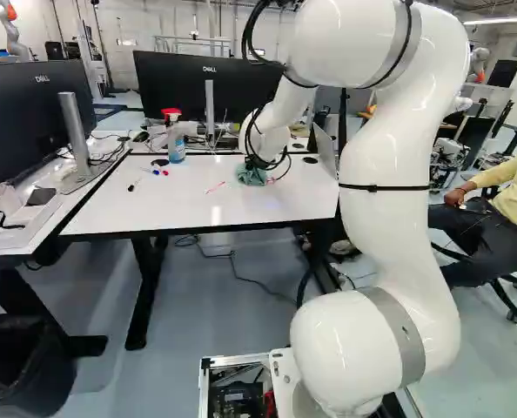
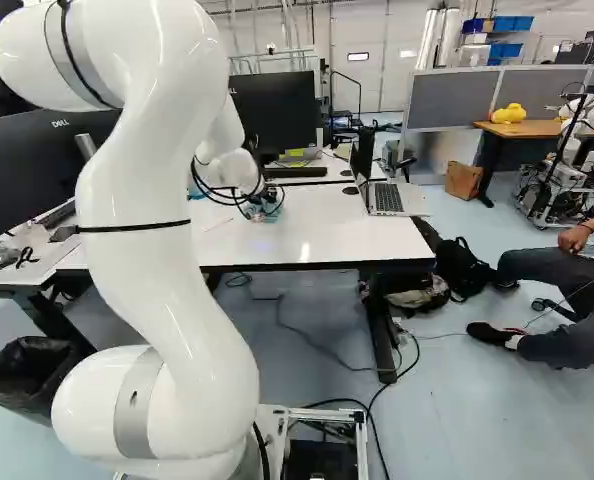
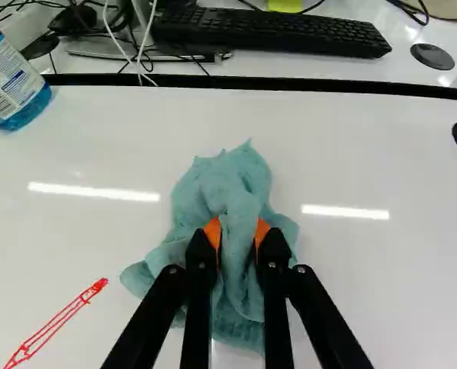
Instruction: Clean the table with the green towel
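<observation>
A black two-finger gripper with orange pads [image 3: 238, 232] is clamping a bunched blue-green cloth towel [image 3: 232, 184] from both sides. The towel is touching a glossy white rectangular table [image 3: 382, 165], nearer its far edge than its near one. Beside it, toward the table's near left corner, a long, narrow drawing in red outline [image 3: 55, 323] is showing on the white surface.

The step in hand is seemingly wiping, with that red drawing still needing to come off. Doing it well is calling for light, even downward pressure, so that cloth rather than finger is meeting the table, and for overlapping strokes running along the red lines. A loose lower fold is spreading past the fingers and is probably serving as the wiping pad; pressing too hard could be scraping the tips, and lifting could be leaving streaks.

The towel is looking soft and slightly fuzzy, rising to a crumpled peak with ragged folds. The tabletop is looking hard and smooth, reflecting bright strips of light. A clear spray bottle of blue liquid with a red-and-white head [image 1: 176, 144] is standing near the far edge, well apart from the cloth.
</observation>
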You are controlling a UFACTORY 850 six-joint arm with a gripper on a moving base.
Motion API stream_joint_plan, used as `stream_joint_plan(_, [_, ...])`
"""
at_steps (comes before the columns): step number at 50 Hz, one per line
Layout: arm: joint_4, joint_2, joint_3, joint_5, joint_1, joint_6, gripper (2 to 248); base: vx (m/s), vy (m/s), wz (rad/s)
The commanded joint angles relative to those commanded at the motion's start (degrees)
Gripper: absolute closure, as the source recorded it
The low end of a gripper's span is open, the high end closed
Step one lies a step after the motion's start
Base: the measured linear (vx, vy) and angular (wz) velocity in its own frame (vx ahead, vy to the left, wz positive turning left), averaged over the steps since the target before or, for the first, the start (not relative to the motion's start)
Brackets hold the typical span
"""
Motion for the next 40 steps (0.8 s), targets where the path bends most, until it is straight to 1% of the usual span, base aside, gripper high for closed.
stream_joint_plan(14, [0.00, -0.01, -0.01, 0.00, -2.28, 0.00, 185, 0.000, 0.000, 0.000])
stream_joint_plan(22, [0.00, -0.81, -1.05, 0.00, -3.47, 0.00, 185, 0.000, 0.000, 0.000])
stream_joint_plan(28, [0.00, -1.72, -2.24, 0.00, -3.67, 0.00, 185, 0.000, 0.000, 0.000])
stream_joint_plan(40, [0.00, -1.64, -2.22, 0.00, -3.67, 0.00, 185, 0.000, 0.000, 0.000])
